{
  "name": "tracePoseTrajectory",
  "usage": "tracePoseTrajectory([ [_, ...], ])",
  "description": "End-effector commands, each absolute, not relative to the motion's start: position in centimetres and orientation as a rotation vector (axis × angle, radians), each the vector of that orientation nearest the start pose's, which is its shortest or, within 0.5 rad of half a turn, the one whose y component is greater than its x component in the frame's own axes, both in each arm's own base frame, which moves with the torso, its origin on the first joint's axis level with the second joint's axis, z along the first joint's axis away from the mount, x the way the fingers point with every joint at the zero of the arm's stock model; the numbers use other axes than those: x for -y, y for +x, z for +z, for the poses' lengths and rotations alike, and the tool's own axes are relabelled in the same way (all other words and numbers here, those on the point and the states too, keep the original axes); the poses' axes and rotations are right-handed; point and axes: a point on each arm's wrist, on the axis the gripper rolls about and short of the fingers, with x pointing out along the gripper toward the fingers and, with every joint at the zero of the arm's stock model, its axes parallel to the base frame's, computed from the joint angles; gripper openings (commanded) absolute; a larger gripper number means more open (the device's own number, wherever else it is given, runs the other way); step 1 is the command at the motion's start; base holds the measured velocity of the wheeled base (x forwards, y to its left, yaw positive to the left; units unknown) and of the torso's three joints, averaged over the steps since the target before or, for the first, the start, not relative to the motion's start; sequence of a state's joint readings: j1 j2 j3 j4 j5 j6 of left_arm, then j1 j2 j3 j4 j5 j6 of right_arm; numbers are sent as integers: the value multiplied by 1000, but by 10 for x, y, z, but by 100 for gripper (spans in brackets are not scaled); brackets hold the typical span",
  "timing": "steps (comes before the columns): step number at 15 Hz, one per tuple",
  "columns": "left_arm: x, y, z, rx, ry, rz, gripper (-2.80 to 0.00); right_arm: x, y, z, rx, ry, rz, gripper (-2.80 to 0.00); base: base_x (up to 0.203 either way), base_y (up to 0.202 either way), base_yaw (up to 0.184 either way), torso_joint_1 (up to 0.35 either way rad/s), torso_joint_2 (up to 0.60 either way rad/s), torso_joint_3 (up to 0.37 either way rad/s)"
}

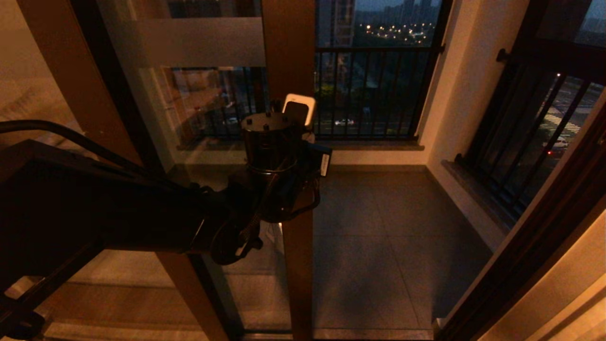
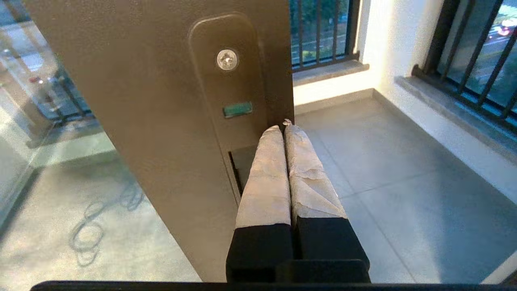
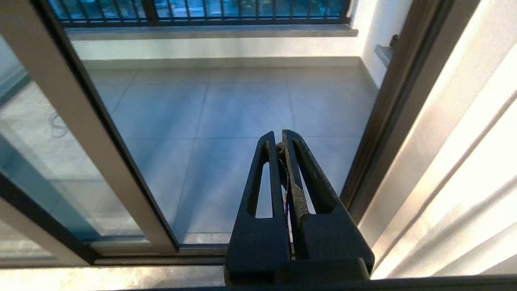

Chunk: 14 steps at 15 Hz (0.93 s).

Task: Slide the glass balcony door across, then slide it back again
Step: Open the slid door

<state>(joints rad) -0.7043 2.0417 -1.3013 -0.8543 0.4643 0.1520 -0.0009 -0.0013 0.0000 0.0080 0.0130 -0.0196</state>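
Note:
The glass balcony door [image 1: 203,104] stands left of centre, with a frosted band near its top and a brown stile [image 1: 289,57]. To the stile's right the doorway is open onto the balcony. My left arm reaches in from the left, its wrist [image 1: 277,161] in front of the stile. In the left wrist view my left gripper [image 2: 282,128] is shut and empty. Its taped fingers [image 2: 264,182] lie over the recess of the dark handle plate [image 2: 226,81], tips at the stile's [image 2: 153,121] edge. My right gripper [image 3: 278,139] is shut and empty, pointing at the balcony floor.
The tiled balcony floor [image 1: 388,237] lies beyond the doorway, with black railings [image 1: 374,90] at the back and right. A dark door jamb [image 1: 535,241] runs along the right. The door's stile [image 3: 76,129] and the bottom track [image 3: 194,252] show in the right wrist view.

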Motion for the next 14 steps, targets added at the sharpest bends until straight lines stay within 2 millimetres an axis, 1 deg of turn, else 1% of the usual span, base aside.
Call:
tracePoseTrajectory([
  [1,260,326,214,110,92,-225,-280,0,-23,74,-9,-20,14,-280,0,0,0,0,0,0],
  [3,258,326,215,112,87,-222,-280,0,-23,74,-9,-20,14,-280,0,0,0,0,0,0],
  [5,257,321,222,126,75,-233,-280,0,-23,74,-9,-20,14,-280,0,0,0,0,0,0],
  [7,264,302,231,138,49,-280,-280,0,-23,74,-9,-19,14,-280,0,0,0,0,0,0],
  [8,268,290,234,137,44,-310,-280,0,-23,74,-9,-20,14,-280,0,0,0,0,0,0],
  [9,270,278,233,127,49,-335,-280,0,-23,74,-9,-20,14,-280,0,0,0,0,0,0],
  [11,274,248,231,105,64,-401,-280,0,-23,74,-9,-20,14,-280,0,0,0,0,0,0],
  [12,276,240,231,103,64,-419,-280,0,-23,74,-9,-20,14,-280,0,0,0,0,0,0],
  [14,280,240,232,110,62,-424,-280,0,-23,74,-9,-18,14,-280,0,0,0,0,0,0],
])
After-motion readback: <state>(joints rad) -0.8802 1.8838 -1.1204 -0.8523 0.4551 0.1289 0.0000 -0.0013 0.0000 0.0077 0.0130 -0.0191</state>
